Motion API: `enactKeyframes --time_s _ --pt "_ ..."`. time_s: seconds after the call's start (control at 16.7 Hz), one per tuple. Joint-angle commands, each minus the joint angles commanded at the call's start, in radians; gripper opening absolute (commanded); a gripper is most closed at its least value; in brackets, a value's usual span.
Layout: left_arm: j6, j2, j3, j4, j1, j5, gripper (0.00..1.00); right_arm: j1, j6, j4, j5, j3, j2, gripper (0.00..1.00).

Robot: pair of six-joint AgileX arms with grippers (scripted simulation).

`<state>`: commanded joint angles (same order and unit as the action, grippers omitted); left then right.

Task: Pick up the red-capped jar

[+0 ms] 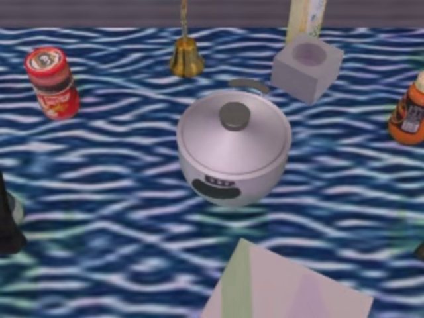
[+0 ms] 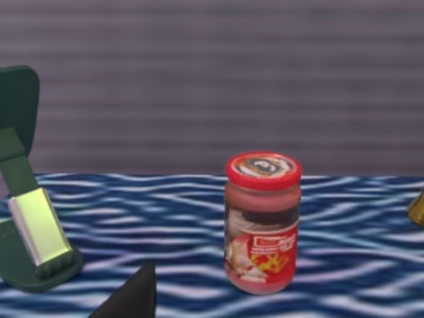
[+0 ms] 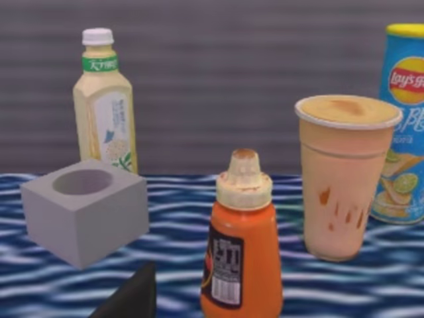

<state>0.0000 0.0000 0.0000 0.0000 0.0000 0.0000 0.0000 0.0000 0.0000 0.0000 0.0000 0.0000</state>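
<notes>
So the red-capped jar (image 1: pixel 52 82) is standing upright at the far left of the counter (image 1: pixel 99 218), well apart from the brass bell (image 1: pixel 186 58) and the white lidded pot (image 1: pixel 233 147) in the middle. My left arm (image 1: pixel 8 222) sits at the left edge, nowhere near it, not touching. Can't tell whether my jaws are clenched or released on either side. Orange bottle (image 1: pixel 409 114) is way over right.
</notes>
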Motion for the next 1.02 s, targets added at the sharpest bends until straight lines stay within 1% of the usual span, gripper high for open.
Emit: enactKeyframes --time_s 0.24,0.48,0.72,1.02 --pt "0.002 0.021 0.022 -0.012 -0.002 0.003 1.0 0.0 0.0 0.0 0.0 0.0 0.0 1.0" --pt "0.013 0.167 0.168 -0.093 -0.01 0.014 1.0 0.0 0.0 0.0 0.0 0.0 0.0 1.0" --pt "0.034 0.431 0.419 -0.241 -0.014 0.023 1.0 0.0 0.0 0.0 0.0 0.0 0.0 1.0" --pt "0.072 0.879 0.833 -0.492 -0.014 0.031 1.0 0.0 0.0 0.0 0.0 0.0 0.0 1.0"
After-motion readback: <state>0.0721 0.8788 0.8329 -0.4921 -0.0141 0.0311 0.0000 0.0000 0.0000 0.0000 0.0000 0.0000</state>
